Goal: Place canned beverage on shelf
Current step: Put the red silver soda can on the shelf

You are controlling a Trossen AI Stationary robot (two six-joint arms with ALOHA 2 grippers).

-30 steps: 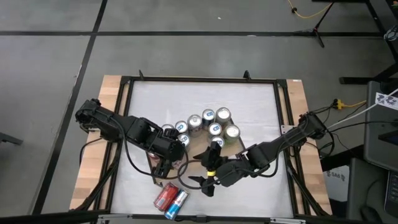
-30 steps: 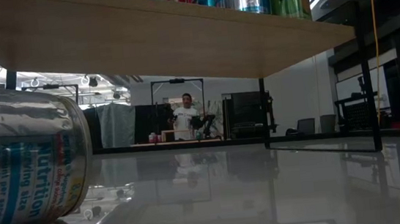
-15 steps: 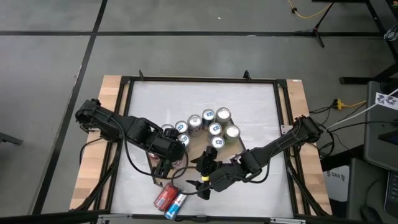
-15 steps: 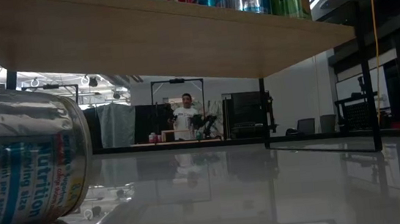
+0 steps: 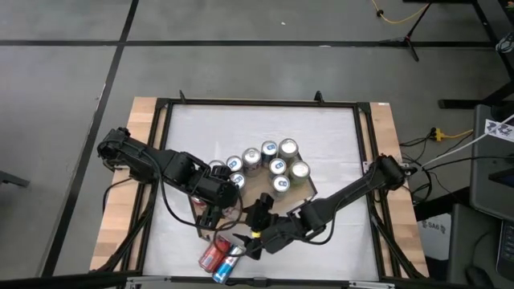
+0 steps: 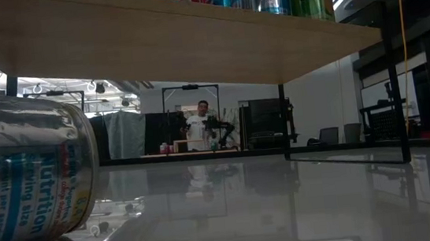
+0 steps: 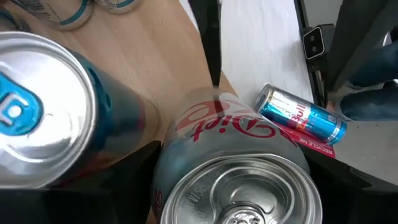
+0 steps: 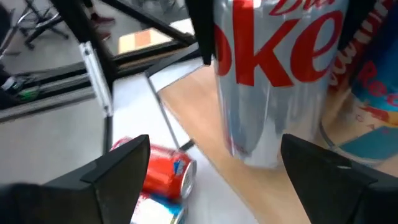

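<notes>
A silver Diet Coke can (image 7: 236,174) stands upright at the near left corner of the wooden shelf (image 5: 255,186). My left gripper (image 5: 217,210) is shut on it from above. The can also shows in the right wrist view (image 8: 273,74). Several cans (image 5: 277,164) stand upright on the shelf board. A red can (image 5: 212,254) and a blue-and-silver can (image 5: 230,261) lie on their sides on the white tabletop near its front edge. My right gripper (image 5: 243,243) is open and empty well above those two; the red can (image 8: 165,174) lies ahead of its fingers. My left gripper pinches the Diet Coke can's side wall just below its top rim (image 7: 171,168) between its two fingers (image 7: 134,180). The fingers come from above, pointing down. The can is upright, with its base (image 8: 255,155) at the shelf's corner. Whether the base rests on the board, I cannot tell.
The shelf's thin black frame and leg (image 7: 211,43) run by the held can. A lying can (image 6: 23,178) fills the left of the low view, under the shelf board (image 6: 175,37). The tabletop's black rim (image 5: 265,103) rings the work area; a person stands far behind.
My right gripper has gone toward the table's left and near edges, down but still well above the two lying cans, and has stayed open. My left gripper and the Diet Coke can have kept still.
</notes>
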